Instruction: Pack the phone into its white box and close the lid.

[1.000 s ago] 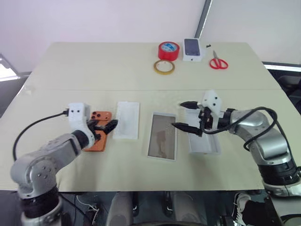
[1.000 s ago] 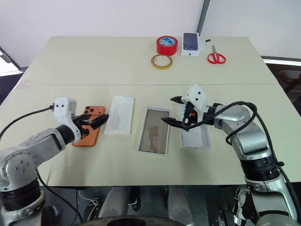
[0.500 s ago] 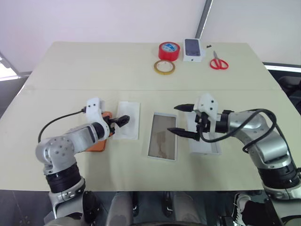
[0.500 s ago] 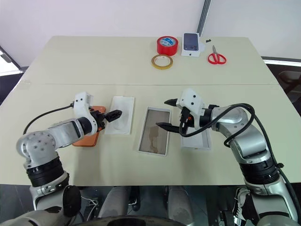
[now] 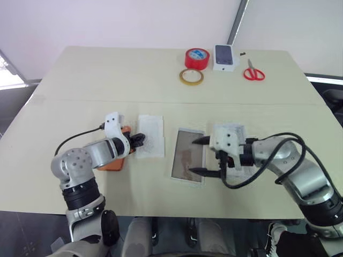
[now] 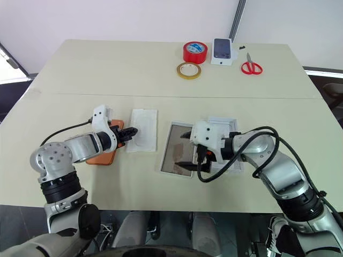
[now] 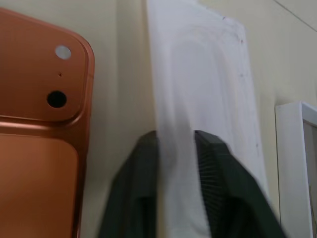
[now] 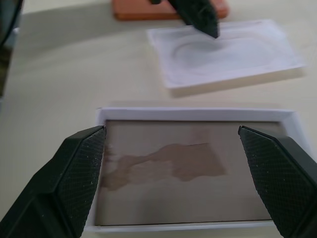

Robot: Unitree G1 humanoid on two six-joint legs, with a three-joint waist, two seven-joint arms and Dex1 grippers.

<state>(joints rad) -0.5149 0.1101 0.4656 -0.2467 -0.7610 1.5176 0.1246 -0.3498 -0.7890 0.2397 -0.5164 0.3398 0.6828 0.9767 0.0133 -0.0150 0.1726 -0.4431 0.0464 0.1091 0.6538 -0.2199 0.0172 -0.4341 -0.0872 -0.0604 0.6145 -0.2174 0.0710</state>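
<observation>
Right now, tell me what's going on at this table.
The left gripper is closing on the edge of the flat white insert, next to the orange phone, which lies on the table. The right gripper hangs open over the lid, and the white box sits beside the lid, under that arm. Nothing is packed yet.

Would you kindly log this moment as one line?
left gripper: closing on white insert | right gripper: open over lid | phone: on table
</observation>
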